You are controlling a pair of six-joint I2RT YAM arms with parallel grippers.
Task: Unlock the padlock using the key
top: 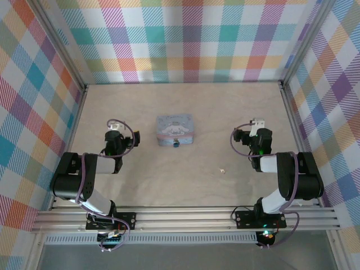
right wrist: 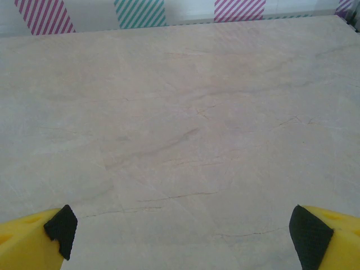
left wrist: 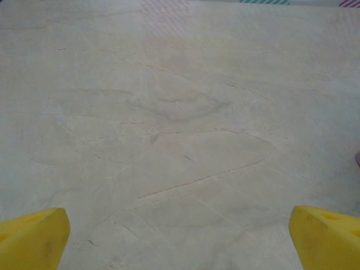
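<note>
Well, from above first: my left end effector [top: 114, 126] hangs over the left part of the worktop [top: 197, 101] and my right end effector [top: 257, 125] over the right part, each well apart from the task's things. Between them, around the middle of the worktop, lies a pale blue tin [top: 174, 129] with a cartoon print on its lid. The padlock [top: 176, 144] — small and dark blue — sits right at the tin's near edge; whether it touches the tin I cannot tell at this size. The key [top: 223, 170] is a pale speck on bare marble-patterned worktop, closer to the near edge than the tin, off toward my right arm and apart from the padlock. Plaid walls [top: 185, 39] stand along the far, left and right edges.

Through my left wrist camera, the left end effector [left wrist: 180, 239] is released — its two yellow fingers [left wrist: 34, 239] stand spread wide in the bottom corners, with bare marble-patterned worktop between them.

Through my right wrist camera, the right end effector [right wrist: 180, 236] is likewise released: yellow fingers tipped with black pads [right wrist: 61, 229], wide apart over bare marble-patterned worktop. Along the far edge of the worktop the wall shows pink and teal striped patches.
</note>
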